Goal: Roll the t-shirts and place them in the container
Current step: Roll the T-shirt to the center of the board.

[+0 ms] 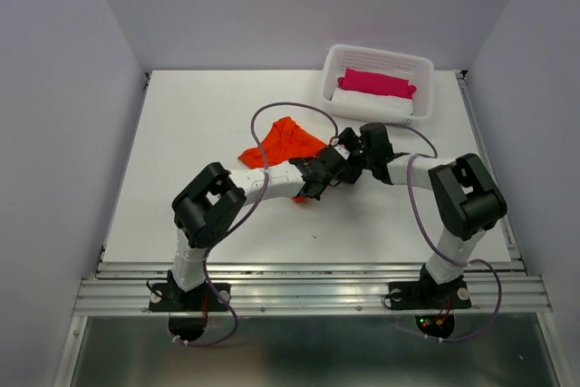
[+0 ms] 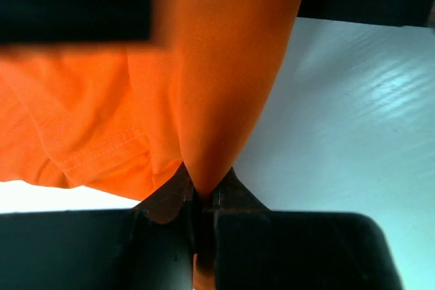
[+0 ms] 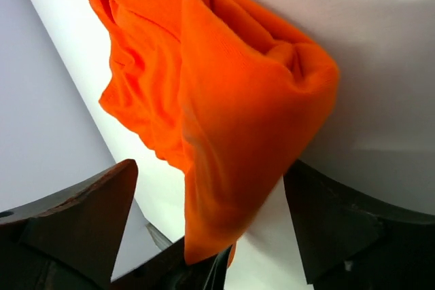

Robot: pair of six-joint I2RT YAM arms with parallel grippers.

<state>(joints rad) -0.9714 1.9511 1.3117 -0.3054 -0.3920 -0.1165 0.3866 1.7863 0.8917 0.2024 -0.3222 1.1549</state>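
An orange-red t-shirt [image 1: 283, 142] lies crumpled on the white table [image 1: 199, 115] near the middle. My left gripper [image 1: 319, 175] is at its near right edge, shut on a fold of the cloth; in the left wrist view the orange cloth [image 2: 217, 66] runs pinched into the closed gripper [image 2: 202, 193]. My right gripper [image 1: 348, 149] is just right of the shirt and open. In the right wrist view the gripper [image 3: 211, 225] stands wide apart around a hanging bunch of the t-shirt [image 3: 238, 113], not gripping it.
A white perforated basket [image 1: 422, 68] stands at the back right, holding a rolled pink garment [image 1: 376, 82] and a rolled white one [image 1: 372, 102]. Purple cables loop over the table by both arms. Grey walls enclose the table.
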